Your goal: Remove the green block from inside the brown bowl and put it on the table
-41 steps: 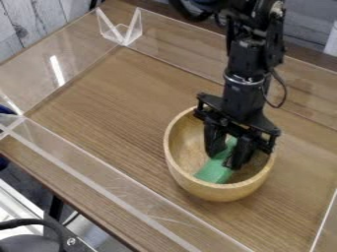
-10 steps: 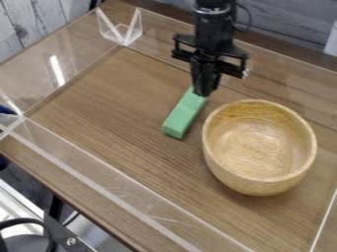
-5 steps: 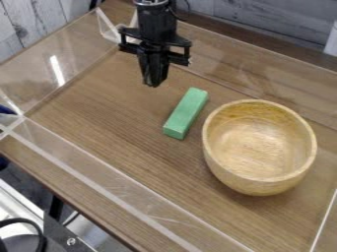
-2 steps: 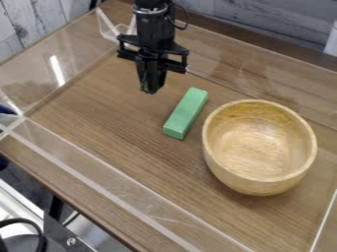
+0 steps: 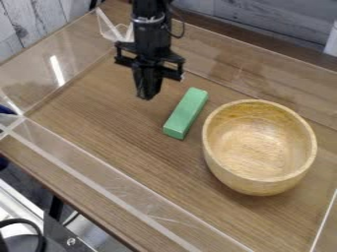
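On the table (image 5: 93,108) we now have the block (image 5: 186,111) lying flat, just left of the bowl (image 5: 259,146) and apart from it; a while back it sat inside the bowl, which is now empty. Our gripper (image 5: 149,93) has let go and moved off to the block's left, where it hangs pinched shut on nothing. We judge the task done.

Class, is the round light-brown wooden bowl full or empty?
Empty. The round light-brown wooden bowl shows only its pale inside; the bright green rectangular block lies on the table beside it.
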Available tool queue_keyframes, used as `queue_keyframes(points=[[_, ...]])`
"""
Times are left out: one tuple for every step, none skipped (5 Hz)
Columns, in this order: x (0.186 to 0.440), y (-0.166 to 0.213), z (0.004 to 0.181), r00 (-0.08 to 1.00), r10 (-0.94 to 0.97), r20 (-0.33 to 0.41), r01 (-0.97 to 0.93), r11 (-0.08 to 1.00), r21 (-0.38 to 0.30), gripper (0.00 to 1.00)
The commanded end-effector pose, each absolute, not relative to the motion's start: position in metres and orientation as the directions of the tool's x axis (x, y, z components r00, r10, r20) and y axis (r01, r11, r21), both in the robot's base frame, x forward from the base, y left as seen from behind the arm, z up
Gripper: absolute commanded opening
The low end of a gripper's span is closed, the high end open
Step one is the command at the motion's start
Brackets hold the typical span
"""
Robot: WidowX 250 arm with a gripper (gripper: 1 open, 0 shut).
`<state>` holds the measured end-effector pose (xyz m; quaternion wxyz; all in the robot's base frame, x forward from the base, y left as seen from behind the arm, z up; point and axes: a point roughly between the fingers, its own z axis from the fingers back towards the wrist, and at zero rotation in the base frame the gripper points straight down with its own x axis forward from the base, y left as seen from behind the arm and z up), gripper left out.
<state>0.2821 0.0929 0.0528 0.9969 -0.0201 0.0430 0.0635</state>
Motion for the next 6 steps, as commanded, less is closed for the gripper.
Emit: queue_keyframes(points=[[0.282,0.105,0.056,0.988,0.142,-0.054,-0.143,0.990,-0.010,0.00],[0.276,0.115,0.047,0.985,0.157,-0.064,-0.157,0.988,0.006,0.00],[0.271,0.125,0.038,0.982,0.172,-0.072,-0.171,0.985,0.020,0.00],[0.268,0.132,0.030,0.980,0.183,-0.076,-0.181,0.983,0.029,0.00],[0.269,0.133,0.030,0.980,0.185,-0.076,-0.183,0.983,0.028,0.00],[0.269,0.133,0.031,0.980,0.184,-0.078,-0.183,0.983,0.024,0.00]])
